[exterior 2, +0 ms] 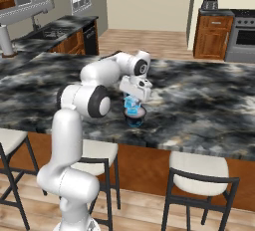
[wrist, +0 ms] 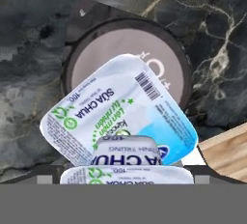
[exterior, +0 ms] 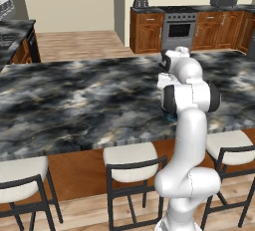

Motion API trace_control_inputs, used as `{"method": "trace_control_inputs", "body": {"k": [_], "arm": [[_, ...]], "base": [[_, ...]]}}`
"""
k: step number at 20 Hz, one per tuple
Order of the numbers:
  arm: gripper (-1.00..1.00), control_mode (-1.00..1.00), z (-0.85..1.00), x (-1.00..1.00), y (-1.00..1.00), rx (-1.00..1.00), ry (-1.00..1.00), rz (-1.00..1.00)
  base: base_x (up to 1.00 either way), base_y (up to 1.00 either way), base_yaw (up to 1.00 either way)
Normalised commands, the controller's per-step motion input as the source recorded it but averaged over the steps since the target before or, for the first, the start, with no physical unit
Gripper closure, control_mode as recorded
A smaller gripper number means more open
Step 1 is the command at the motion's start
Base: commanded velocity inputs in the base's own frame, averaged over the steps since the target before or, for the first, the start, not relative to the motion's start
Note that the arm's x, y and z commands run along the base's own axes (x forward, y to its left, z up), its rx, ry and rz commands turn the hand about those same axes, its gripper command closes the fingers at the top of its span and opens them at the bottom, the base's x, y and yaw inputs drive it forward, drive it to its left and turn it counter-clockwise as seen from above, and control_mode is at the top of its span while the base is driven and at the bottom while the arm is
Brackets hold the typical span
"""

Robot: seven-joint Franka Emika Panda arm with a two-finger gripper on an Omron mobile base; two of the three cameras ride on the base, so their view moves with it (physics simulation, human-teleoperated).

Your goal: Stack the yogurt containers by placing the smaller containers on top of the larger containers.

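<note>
The yogurt containers are stacked right under the gripper (exterior 2: 133,101): wide dark-rimmed tub (wrist: 126,61) on the worktop (exterior 2: 199,105), bigger light-blue cup (wrist: 120,112) on its lid, tiny cup (wrist: 126,156) on top, closest to the gripper. Looks like the gripper's spread, clamping nothing. Straight up should clear it, I'd guess.

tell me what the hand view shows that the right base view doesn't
Hand view alone: printed lids of the light-blue cups, a barcode on the bigger one, and the dark-rimmed tub's pale round top beneath them. Right base view alone: the white arm, its claw just above the stack, stools and cabinets. Both: the stack on the marble counter near its front edge.
</note>
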Motion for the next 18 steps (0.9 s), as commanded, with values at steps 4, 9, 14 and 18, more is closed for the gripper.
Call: {"method": "trace_control_inputs", "body": {"k": [4, 9, 14, 18], "arm": [[-1.0, -1.0, 0.23, 0.0, 0.03, 0.05, 0.01, 0.0], [-1.0, -1.0, 0.23, 0.0, 0.02, 0.01, 0.02, 0.0], [-1.0, -1.0, 0.31, -0.04, 0.01, -0.01, 0.0, 0.0], [-1.0, -1.0, 0.31, -0.18, 0.03, -0.06, 0.04, 0.0]], "base": [[0.0, 0.0, 0.0], [0.0, 0.0, 0.0], [0.0, 0.0, 0.0], [0.0, 0.0, 0.0]]}}
